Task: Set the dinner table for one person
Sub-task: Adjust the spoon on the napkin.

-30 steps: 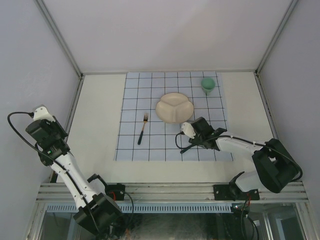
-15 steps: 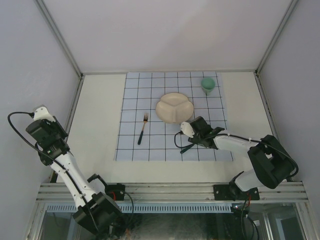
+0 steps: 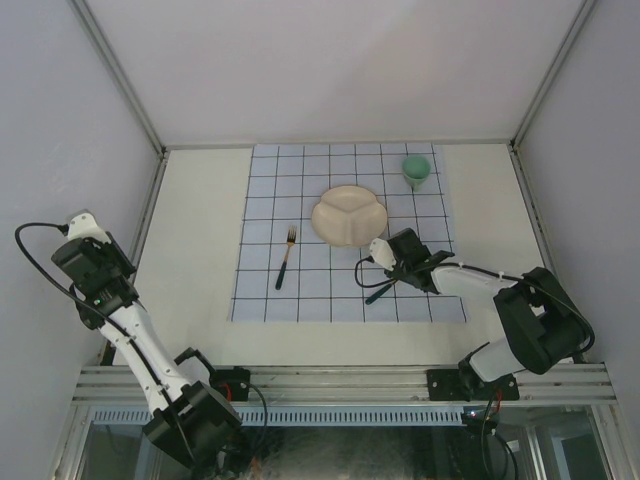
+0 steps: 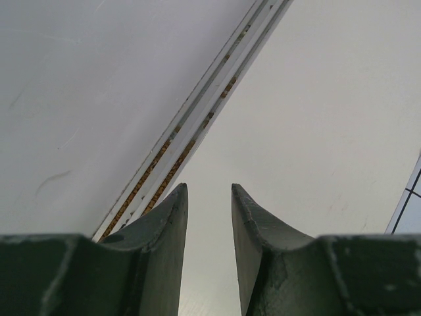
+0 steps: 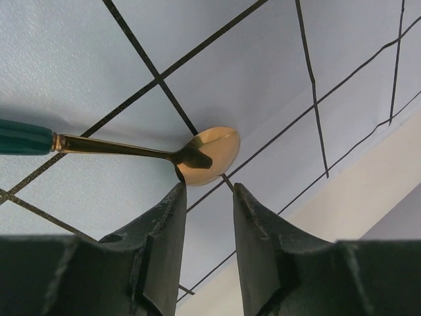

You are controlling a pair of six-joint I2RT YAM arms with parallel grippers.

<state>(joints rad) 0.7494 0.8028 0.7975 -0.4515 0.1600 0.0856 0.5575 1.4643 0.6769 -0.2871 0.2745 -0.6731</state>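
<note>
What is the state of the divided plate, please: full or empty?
Empty: in the top view, the plate shows three bare cream compartments, with nothing lying in any of them.

On counter (image 3: 190, 230), mid-frame in top view: cloth (image 3: 300, 290). On cloth, centre-right: plate (image 3: 349, 215). Upper right of plate, near cloth's top-right corner: cup (image 3: 416, 171), well apart from plate. Lower left of plate: fork (image 3: 286, 256), lengthwise up-down, tines twd top. Below plate, slightly right: spoon (image 3: 378, 294), aslant on cloth. Just above spoon, btw it & plate: right claw (image 3: 395, 272). In right wrist view: spoon bowl just beyond fingertips, handle off twd left edge, cloth edge & bare counter at lower right. Far left of top view, off cloth, by counter's left edge: left claw (image 3: 88, 260).
</note>
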